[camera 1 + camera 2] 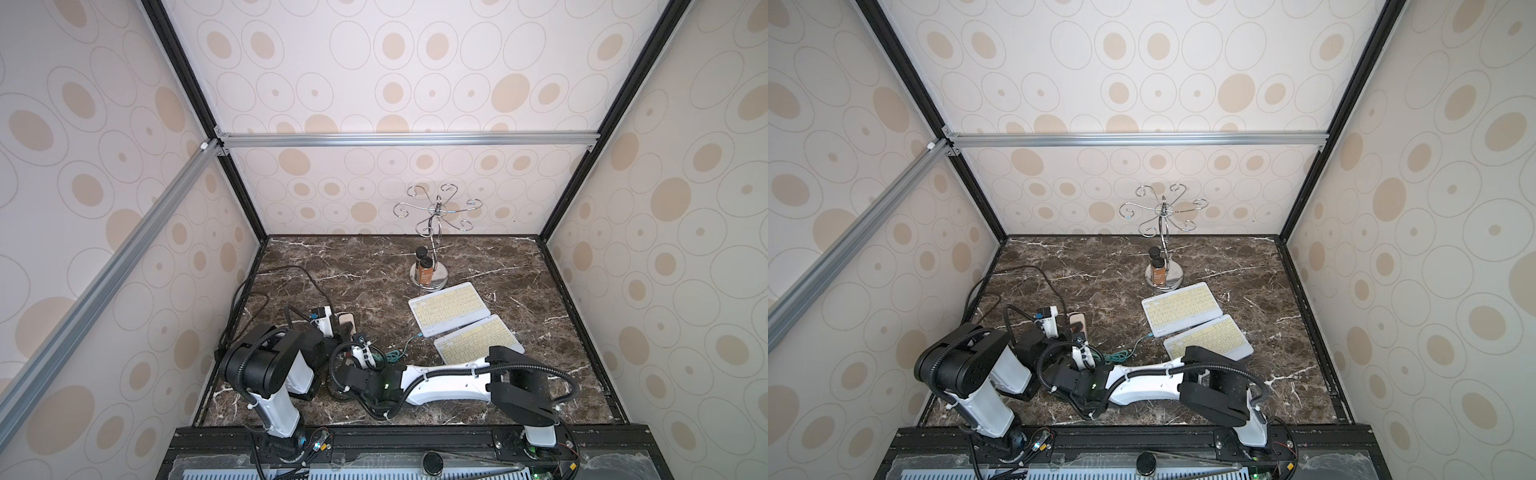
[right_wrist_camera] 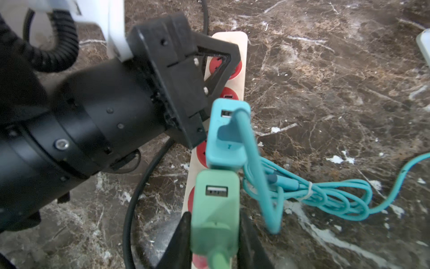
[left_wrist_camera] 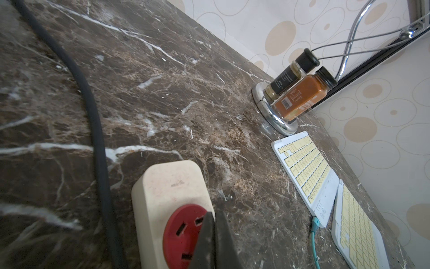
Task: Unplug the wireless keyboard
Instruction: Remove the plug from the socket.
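Two white keyboards with yellow keys lie side by side, the far one (image 1: 448, 308) and the near one (image 1: 478, 338). A teal cable (image 3: 314, 229) is plugged into the far keyboard's (image 3: 304, 170) corner. It runs back to a teal charger (image 2: 226, 135) seated in a cream power strip (image 2: 240, 60) with red sockets. Beside it sits a green charger (image 2: 215, 198), and my right gripper (image 2: 215, 215) is shut on its sides. My left gripper (image 3: 214, 216) is shut, its tips resting on the strip's end (image 3: 167, 184) by a red socket (image 3: 181, 233).
The slack teal cable lies coiled and tied (image 2: 325, 195) right of the strip. A thick black cord (image 3: 93, 116) curves along the left side. Two spice bottles (image 1: 424, 266) stand on a chrome wire stand's base (image 3: 277, 121) behind the keyboards. Walls enclose three sides.
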You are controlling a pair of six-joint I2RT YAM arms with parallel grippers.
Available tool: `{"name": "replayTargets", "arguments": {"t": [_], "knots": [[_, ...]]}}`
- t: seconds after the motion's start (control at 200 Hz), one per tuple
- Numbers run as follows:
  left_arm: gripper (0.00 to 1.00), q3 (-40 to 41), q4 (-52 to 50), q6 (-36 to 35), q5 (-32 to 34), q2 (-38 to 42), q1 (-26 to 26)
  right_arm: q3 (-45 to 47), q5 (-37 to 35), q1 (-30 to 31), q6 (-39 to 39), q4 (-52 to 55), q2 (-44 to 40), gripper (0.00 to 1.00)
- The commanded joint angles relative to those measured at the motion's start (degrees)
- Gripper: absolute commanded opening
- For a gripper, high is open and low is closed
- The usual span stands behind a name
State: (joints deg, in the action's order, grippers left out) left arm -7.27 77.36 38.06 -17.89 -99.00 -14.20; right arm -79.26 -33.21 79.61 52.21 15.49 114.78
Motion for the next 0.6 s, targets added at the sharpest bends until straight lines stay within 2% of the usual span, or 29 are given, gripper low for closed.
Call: {"name": "replayTargets", "arguments": {"t": [0.0,0.185,0.25,0.33,0.405,0.5,0.595], "knots": [[0.00,1.72,-9.16,-0.71,-1.18,-2.21,-0.30,-3.06,1.53,0.76,1.38,4.09,2.92,0.00],[0.00,1.82,-8.81,-0.65,-1.26,-2.33,-0.28,9.82,4.78,0.13,0.44,-14.18,-3.15,0.00],[0.00,1.91,-8.68,-0.62,-1.27,-2.32,-0.30,9.20,3.70,0.11,0.33,-11.97,-3.50,0.00],[0.00,1.99,-8.42,-0.53,-1.31,-2.25,-0.30,3.43,3.47,0.28,1.11,-3.30,-1.35,0.00],[0.00,1.99,-8.36,-0.45,-1.44,-2.25,-0.31,-0.37,2.69,0.78,1.06,0.40,1.13,0.00],[0.00,1.99,-8.43,-0.51,-1.34,-2.16,-0.30,-0.46,3.17,0.89,0.69,-0.93,1.66,0.00],[0.00,1.99,-8.39,-0.53,-1.42,-2.08,-0.30,5.04,4.06,0.71,0.34,-9.05,-0.87,0.00]]}}
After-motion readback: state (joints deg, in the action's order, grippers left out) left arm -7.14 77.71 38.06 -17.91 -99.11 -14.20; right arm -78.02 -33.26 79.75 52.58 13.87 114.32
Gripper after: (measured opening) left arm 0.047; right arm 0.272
